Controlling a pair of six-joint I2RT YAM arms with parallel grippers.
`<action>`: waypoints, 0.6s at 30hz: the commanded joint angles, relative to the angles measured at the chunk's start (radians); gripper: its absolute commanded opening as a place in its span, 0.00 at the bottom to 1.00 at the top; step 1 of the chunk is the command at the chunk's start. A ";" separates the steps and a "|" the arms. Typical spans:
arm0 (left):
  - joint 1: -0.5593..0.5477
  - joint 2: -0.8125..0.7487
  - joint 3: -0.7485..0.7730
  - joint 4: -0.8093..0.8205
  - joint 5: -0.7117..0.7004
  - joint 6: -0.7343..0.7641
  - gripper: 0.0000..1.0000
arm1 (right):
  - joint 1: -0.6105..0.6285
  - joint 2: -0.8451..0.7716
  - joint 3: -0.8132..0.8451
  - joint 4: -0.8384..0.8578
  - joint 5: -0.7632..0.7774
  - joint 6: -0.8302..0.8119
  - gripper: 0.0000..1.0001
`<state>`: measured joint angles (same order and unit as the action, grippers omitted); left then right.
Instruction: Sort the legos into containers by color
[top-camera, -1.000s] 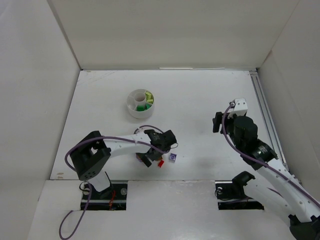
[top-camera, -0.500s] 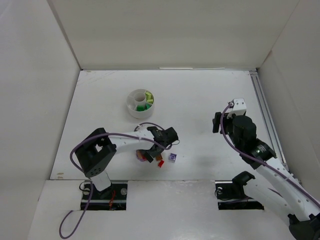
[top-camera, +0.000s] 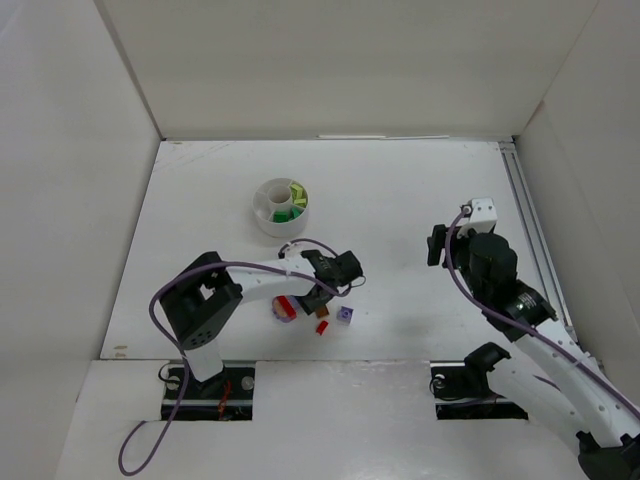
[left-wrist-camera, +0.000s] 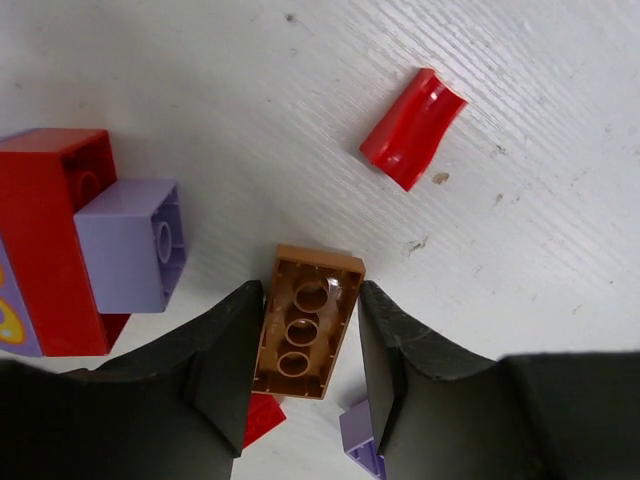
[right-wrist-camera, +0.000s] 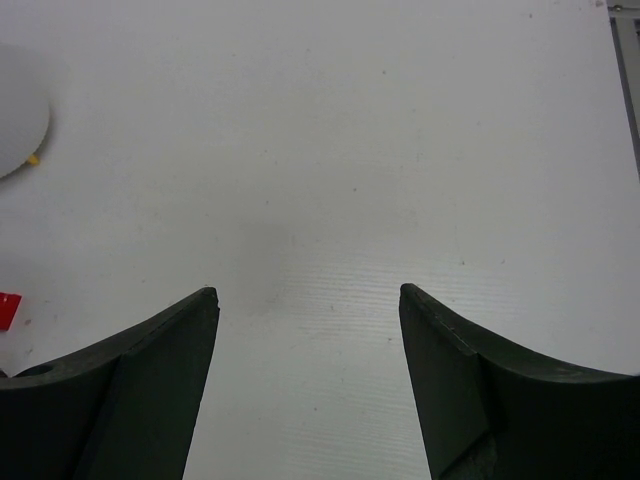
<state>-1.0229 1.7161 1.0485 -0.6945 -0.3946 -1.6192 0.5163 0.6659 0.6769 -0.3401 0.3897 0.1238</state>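
- Where the left claw (left-wrist-camera: 308, 300) closes, its two black fingers (left-wrist-camera: 215, 370) press the long sides of an orange-brown brick (left-wrist-camera: 307, 335); the claw is clenched on this brick, low over the white table (left-wrist-camera: 250, 90)
- Held this way, the brick shows its hollow underside to the wrist camera, with three round sockets in a row
- Tucked under the fingers, toward the wrist, are a red scrap (left-wrist-camera: 262, 420) by one finger and a lavender scrap (left-wrist-camera: 358, 440) by the other, both partly hidden
- Just to the claw's left in the wrist view, a lavender brick (left-wrist-camera: 130, 245) lies touching a larger red brick (left-wrist-camera: 50, 240)
- Ahead of the fingertips and to the right, a curved red piece (left-wrist-camera: 413, 128) lies alone, apart from the rest
- From above, well beyond the claw, stands the round white tub (top-camera: 262, 215), with a green brick (top-camera: 283, 213) and yellow-green bricks (top-camera: 297, 192) in the compartments on its right side
- Far off to the right of the brick cluster, the right claw (right-wrist-camera: 308, 295) hangs released, its fingers (right-wrist-camera: 150, 370) spread wide over the table
- At the left edge of the right wrist view, beyond that claw, a sliver of the tub's rim is visible
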 joint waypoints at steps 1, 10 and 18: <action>-0.014 0.016 0.038 -0.010 -0.033 0.048 0.37 | -0.006 -0.032 0.007 0.009 0.021 -0.001 0.78; -0.023 -0.056 0.091 -0.073 -0.116 0.048 0.24 | -0.006 -0.052 0.007 0.009 0.031 -0.001 0.78; 0.013 -0.076 0.359 -0.407 -0.462 -0.010 0.26 | -0.006 -0.052 0.007 0.009 0.031 -0.001 0.78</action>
<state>-1.0378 1.6928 1.2964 -0.9154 -0.6418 -1.5990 0.5163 0.6220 0.6769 -0.3412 0.4042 0.1242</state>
